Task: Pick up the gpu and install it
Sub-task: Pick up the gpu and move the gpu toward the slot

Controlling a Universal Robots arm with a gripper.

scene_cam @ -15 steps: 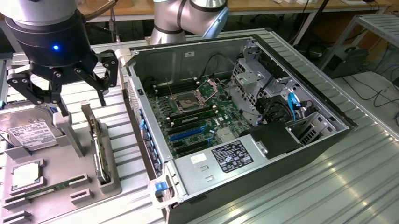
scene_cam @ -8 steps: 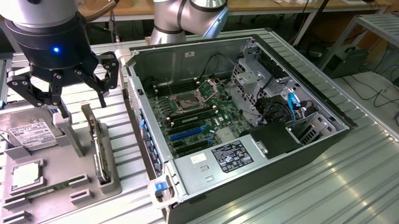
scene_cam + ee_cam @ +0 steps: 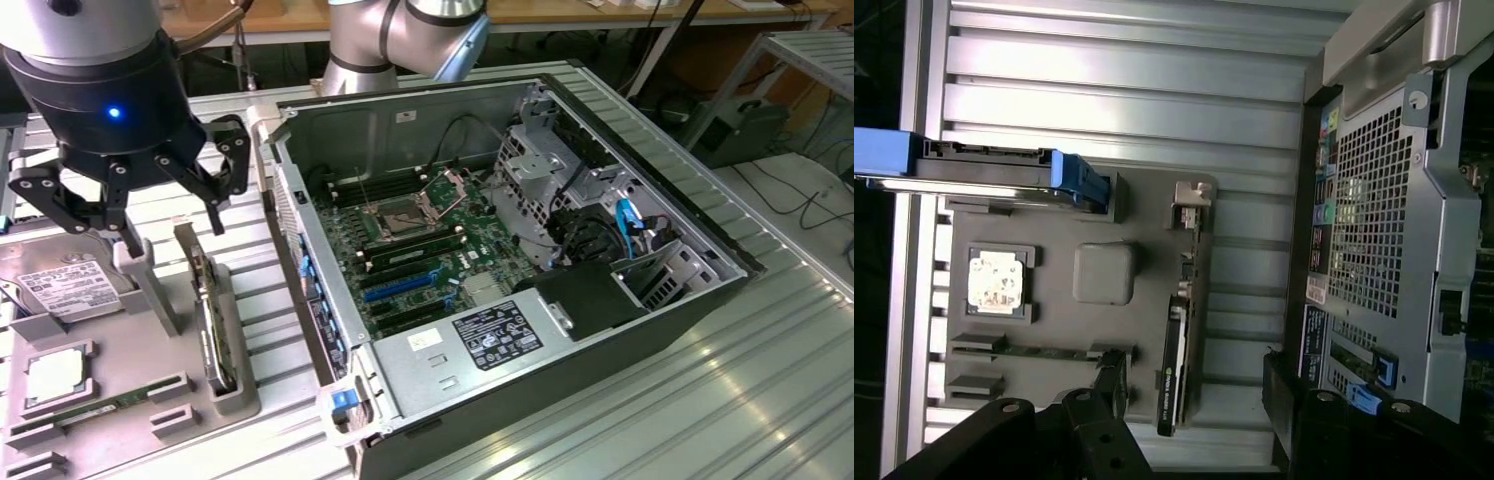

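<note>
- Ribbed aluminium table (image 3: 747,400) carries a grey tray (image 3: 127,345) on the exterior view's left and an open case (image 3: 561,390) on its right, the two just beside each other.
- Gripper (image 3: 140,215) hangs over the tray's far end with its fingers (image 3: 216,180) splayed wide, released and holding nothing.
- From the wrist view the gripper (image 3: 1194,375) hangs well above the tray, its fingers apart and neither touching a part.
- The gpu (image 3: 210,315) stands on edge in a slot along the tray side nearest the case, below the gripper and apart from it. The wrist view shows the gpu (image 3: 1172,372) edge-on as a thin dark strip.
- A drive (image 3: 64,285) with a white label lies at the tray's far left in the exterior view, close under the gripper. The wrist view shows blue on its edge.
- A grey post (image 3: 144,285) rises from the tray between the drive and the gpu, right under one finger.
- A chip (image 3: 56,375) and a green RAM stick (image 3: 94,408) sit in the tray's near part, well clear of the gpu.
- Inside the case lies a green board (image 3: 427,250), and a silver box (image 3: 467,345) with a label sits at the near end.
- The case's perforated wall (image 3: 1369,220) stands close beside the gpu's slot.
</note>
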